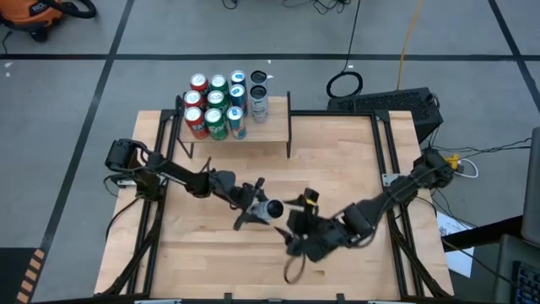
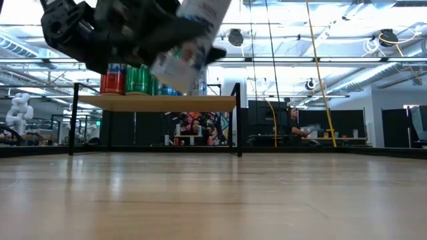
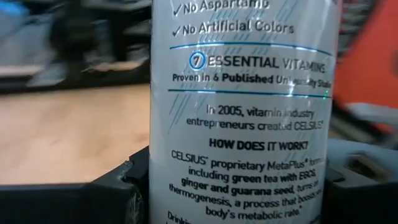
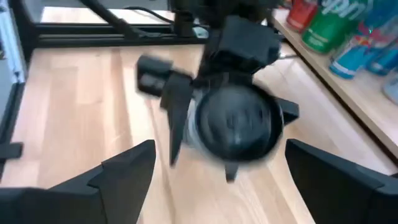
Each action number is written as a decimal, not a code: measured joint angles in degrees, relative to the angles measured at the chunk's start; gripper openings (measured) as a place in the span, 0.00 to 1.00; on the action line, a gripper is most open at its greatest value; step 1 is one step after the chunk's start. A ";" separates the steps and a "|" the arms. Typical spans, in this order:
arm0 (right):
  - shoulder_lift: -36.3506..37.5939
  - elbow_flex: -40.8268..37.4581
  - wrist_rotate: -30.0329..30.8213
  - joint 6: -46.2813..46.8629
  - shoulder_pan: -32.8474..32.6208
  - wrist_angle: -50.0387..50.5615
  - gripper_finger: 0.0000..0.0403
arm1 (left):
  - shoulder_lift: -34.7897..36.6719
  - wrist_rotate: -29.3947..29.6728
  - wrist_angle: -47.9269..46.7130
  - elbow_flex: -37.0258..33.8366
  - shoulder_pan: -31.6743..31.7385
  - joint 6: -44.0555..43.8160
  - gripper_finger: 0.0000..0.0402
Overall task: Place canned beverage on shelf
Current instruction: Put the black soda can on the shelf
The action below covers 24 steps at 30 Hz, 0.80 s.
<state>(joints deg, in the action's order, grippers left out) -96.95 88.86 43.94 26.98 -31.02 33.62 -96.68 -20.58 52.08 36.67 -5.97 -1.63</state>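
Note:
My left gripper [image 1: 253,207] is shut on a white beverage can [image 1: 272,209] with printed text [image 3: 242,124], above the middle of the table. In the low view the can [image 2: 190,40] is tilted and high above the tabletop. My right gripper [image 1: 295,226] is open and empty just right of the can, its fingers [image 4: 124,177] pointing at the can's round end [image 4: 233,124]. The shelf [image 1: 274,131], a light-wood board on black uprights [image 2: 237,117], stands at the table's far edge and holds several red, green, blue and white cans [image 1: 215,105]. My left gripper pinches the can's round side wall [image 3: 165,186] between its two fingers [image 3: 112,190], one on each side, lying across the can. The can is lifted clear of the table and tilted, one end toward my right gripper.
The shelf's right end [image 1: 278,118] is bare board beside the standing cans. Black frame rails [image 1: 384,152] run along the table's left and right sides. The room beyond the table, with a person [image 2: 293,127] far behind, shows in the low view.

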 joint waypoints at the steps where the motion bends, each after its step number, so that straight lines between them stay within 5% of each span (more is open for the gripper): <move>1: -0.02 0.00 0.88 -0.59 -0.65 0.01 0.86 | 0.00 -3.30 0.74 0.00 0.21 0.11 0.58; 8: -2.58 -0.02 2.38 -7.54 -1.32 -7.83 0.87 | 0.00 -13.44 2.37 0.04 -0.16 0.46 0.58; 18: -5.01 -0.11 -5.00 -15.13 2.83 -16.58 0.86 | 0.00 -13.62 2.64 0.04 -0.12 0.66 0.60; 24: -5.03 -0.11 -6.77 -13.24 3.21 -15.76 0.72 | 0.00 -13.44 2.60 0.04 -0.12 0.89 0.61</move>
<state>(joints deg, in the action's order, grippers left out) -101.97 88.75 37.17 13.73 -27.81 17.86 -96.68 -34.02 54.68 36.71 -6.09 -0.74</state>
